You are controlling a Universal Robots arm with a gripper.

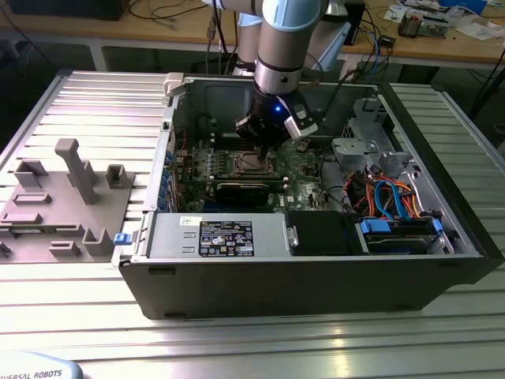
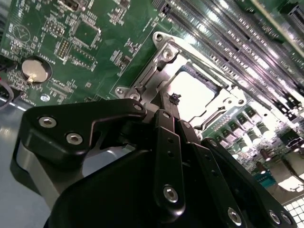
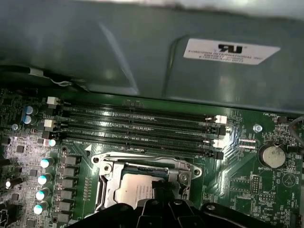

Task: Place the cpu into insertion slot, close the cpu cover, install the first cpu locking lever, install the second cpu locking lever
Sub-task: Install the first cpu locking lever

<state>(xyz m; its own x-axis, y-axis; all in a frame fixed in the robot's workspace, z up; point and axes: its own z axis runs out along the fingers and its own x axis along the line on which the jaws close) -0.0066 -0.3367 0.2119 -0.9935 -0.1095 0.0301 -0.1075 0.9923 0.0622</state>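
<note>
The cpu lies flat in its socket on the green motherboard, its silvery top catching the light; it is also in the first wrist view. The cpu cover, a thin metal frame, lies down around it, seen too in the first wrist view. My gripper is shut, and its black fingertips come down at one edge of the socket, against the frame. In the exterior view my gripper reaches down into the open computer case over the socket. I can make out a locking lever along the socket's side in the first wrist view.
Rows of black memory slots run beside the socket, and a coin battery sits further off. The case holds a drive cage with blue and orange cables at the exterior view's right. A grey parts fixture stands outside the case at that view's left.
</note>
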